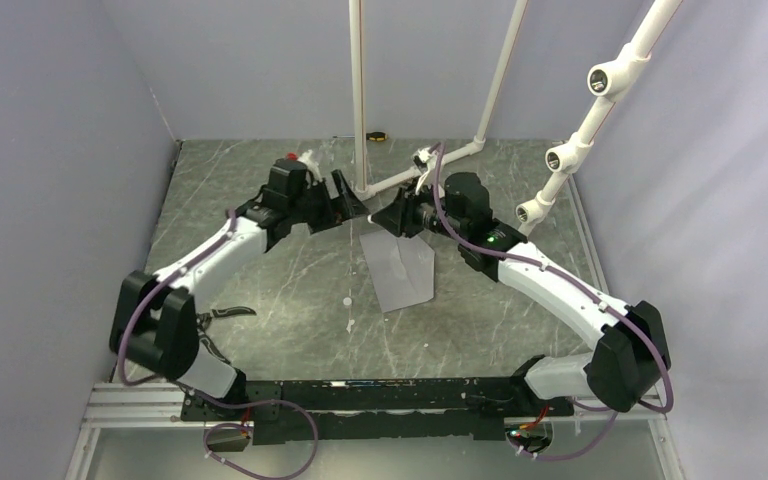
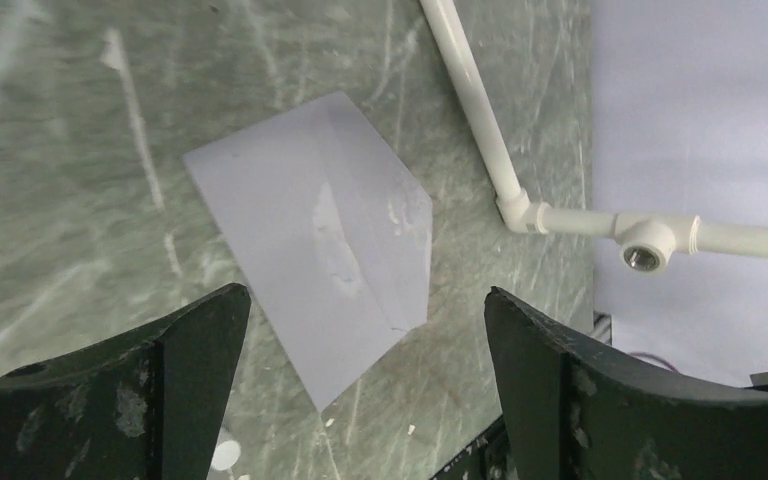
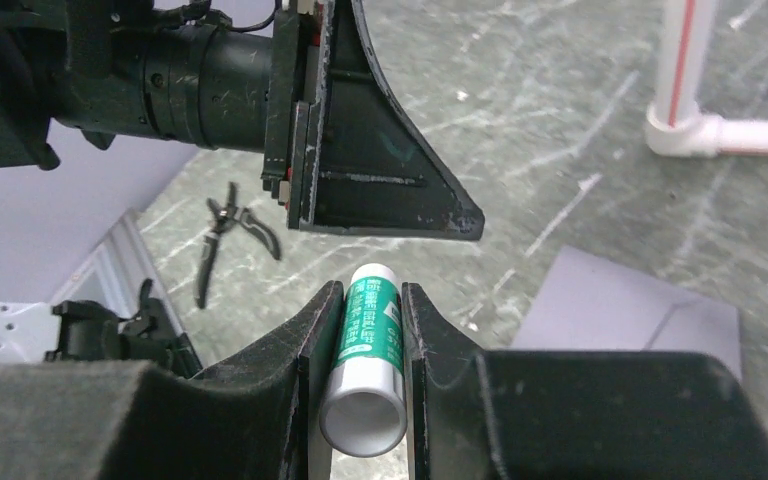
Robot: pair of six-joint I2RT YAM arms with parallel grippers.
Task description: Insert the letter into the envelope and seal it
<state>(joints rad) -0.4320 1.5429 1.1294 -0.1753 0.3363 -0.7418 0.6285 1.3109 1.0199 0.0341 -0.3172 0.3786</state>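
Top cam: envelope (image 1: 400,268) flat on table (image 1: 290,290), long axis near-to-far, just below both grippers. L wrist: left gripper (image 2: 367,295) jaws wide, empty, above envelope lying diagonal. R wrist: right gripper (image 3: 372,292) pinching glue stick (image 3: 365,350) lengthwise.

glue stick (image 3: 364,372) — in right gripper (image 3: 369,292)

grey envelope (image 2: 310,240); green-white glue stick (image 3: 368,345); marbled table (image 1: 280,290)

A robot lab cell: plain grey walls (image 1: 60,150), PVC-pipe frame (image 1: 358,90).
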